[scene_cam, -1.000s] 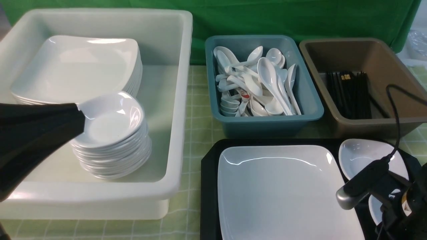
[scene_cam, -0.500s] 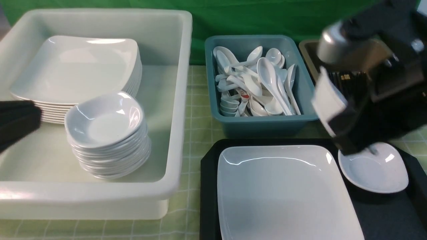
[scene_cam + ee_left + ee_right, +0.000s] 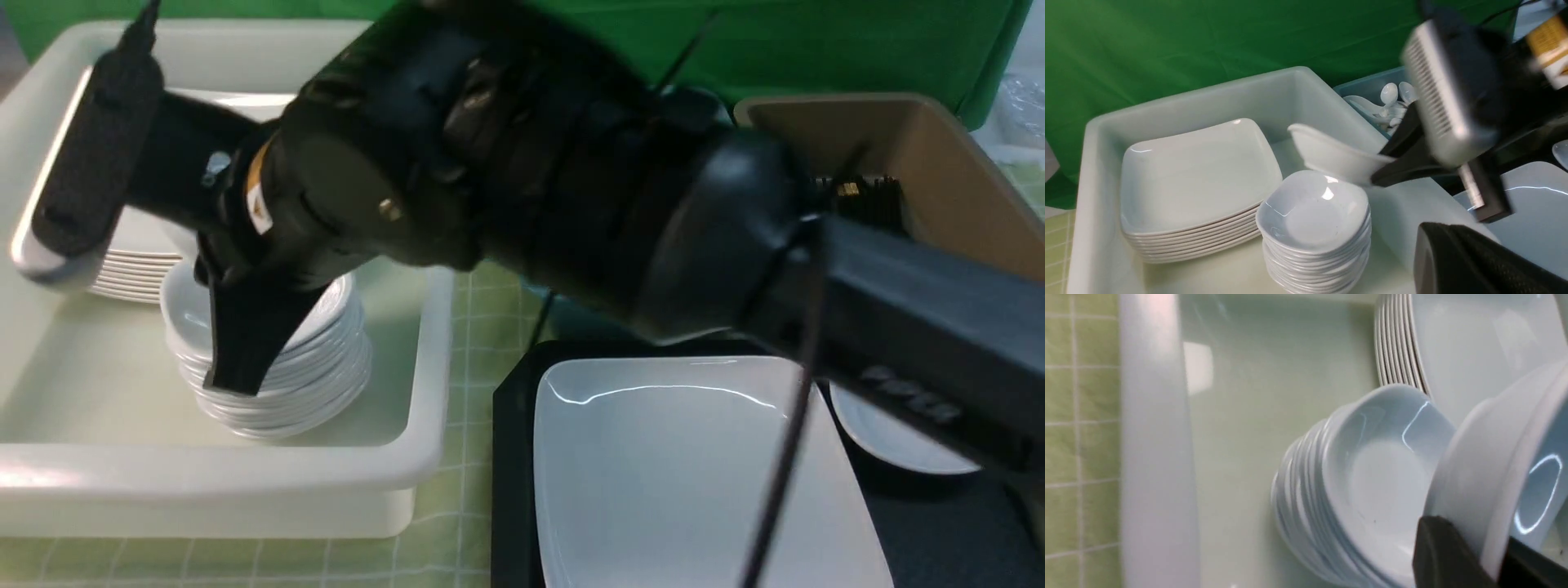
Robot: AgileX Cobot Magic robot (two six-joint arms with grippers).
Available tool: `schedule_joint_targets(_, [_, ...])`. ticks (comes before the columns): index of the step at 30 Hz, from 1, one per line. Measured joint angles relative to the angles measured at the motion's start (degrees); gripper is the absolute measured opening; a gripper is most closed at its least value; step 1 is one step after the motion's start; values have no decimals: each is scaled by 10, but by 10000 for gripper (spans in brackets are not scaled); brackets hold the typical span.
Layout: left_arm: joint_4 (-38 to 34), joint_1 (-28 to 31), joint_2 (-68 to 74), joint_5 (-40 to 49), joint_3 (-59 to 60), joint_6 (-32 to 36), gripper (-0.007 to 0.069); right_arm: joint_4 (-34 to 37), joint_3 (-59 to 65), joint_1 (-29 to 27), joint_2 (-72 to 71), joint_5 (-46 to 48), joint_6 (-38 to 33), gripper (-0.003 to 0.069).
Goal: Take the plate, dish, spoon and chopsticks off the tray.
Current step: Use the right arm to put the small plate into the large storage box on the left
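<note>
The right arm has swung from over the tray to the white tub. The right gripper pinches a dish by its rim, tilted above the dish stack. The plate lies on the tray. The left gripper is shut and empty.

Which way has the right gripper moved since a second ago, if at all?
Yes. In the front view the right gripper swung left, from over the tray to above the dish stack in the white tub, carrying a dish.
</note>
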Motion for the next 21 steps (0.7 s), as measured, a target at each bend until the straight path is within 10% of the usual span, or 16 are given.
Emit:
schedule_joint_targets(6, [-16, 0, 0, 6, 0, 0, 11, -65, -54, 0, 83, -2, -8, 113])
schedule_joint_targets(15, [-40, 0, 0, -36, 6, 11, 11, -71, -59, 0, 44, 76, -7, 524])
schedule_joint_targets(21, [-131, 0, 32, -121, 50, 85, 11, -74, -55, -14, -63, 256, 39, 458])
